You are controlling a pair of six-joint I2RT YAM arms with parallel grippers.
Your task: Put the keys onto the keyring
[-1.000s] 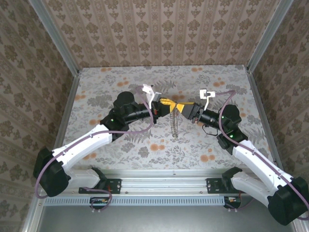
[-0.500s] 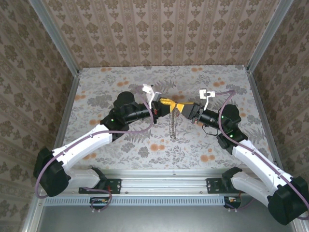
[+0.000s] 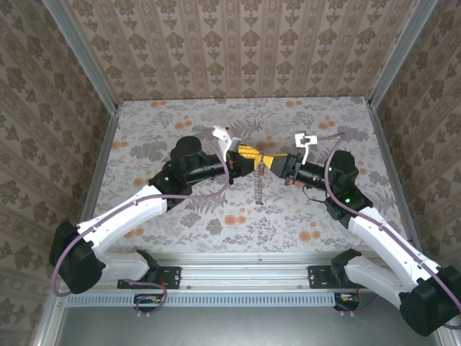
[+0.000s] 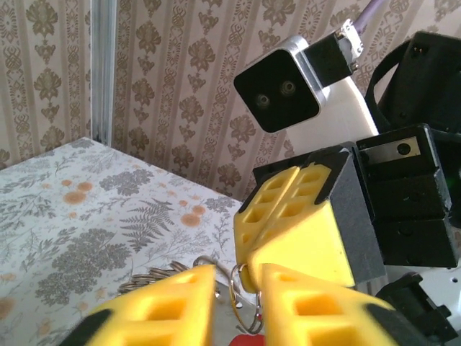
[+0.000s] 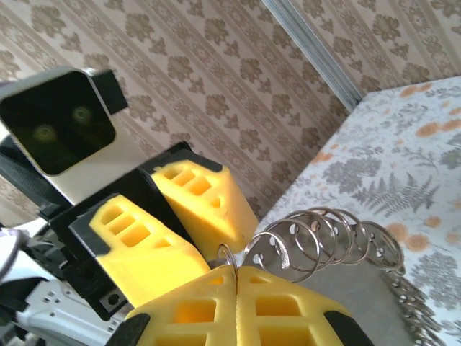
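L gripper jaws slightly apart, red key in gap, grip unclear | R gripper closed, pinching keyring wire | ring loop just ahead of L tips, tip-to-tip w/ R | chain hangs below both

No legible text, labels, brands, numbers or signs on anything.

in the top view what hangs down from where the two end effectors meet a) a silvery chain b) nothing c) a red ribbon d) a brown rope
a: a thin silvery chain dangles from the point where the left end effector and the right end effector come together above the table.
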